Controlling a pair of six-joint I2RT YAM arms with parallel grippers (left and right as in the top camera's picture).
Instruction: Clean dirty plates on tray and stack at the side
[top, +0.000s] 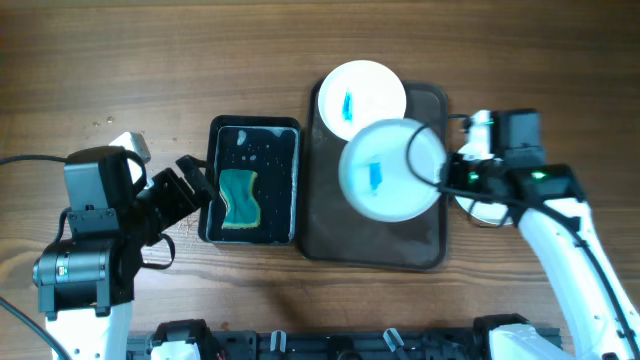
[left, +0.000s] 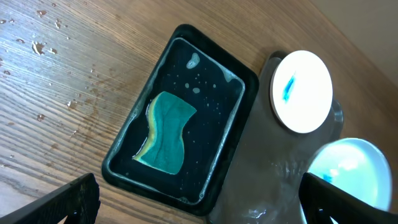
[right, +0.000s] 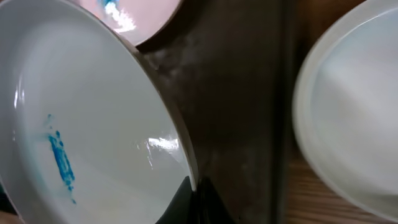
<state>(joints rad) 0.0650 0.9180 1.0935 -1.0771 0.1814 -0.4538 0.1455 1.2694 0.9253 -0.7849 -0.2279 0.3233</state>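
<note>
Plates, count: three, round and white.
Lifted plate: blue smear at centre; gripped at its 3 o'clock rim and raised, tilted, above the brown tray. Judged: being carried to be set down on the brown tray.
Second plate: blue smear; lies flat at the 12 o'clock end of the brown tray, partly under the lifted one. Judged: waiting its turn.
Third plate: on the counter just off the tray's 3 o'clock edge, mostly hidden under the right arm; the part showing is plain white. Judged: start of the side stack.
Right hand: clamped on the lifted plate's rim.
Left hand: fingers spread wide, nothing between them; at the 9 o'clock side of the black tray. Judged: placed to reach the sponge.
Sponge, count: one, teal; lies flat in the wet black tray, untouched.
Trays, count: two, side by side; black one at 9 o'clock of the brown.
Smears left: two plates dirty.
</note>
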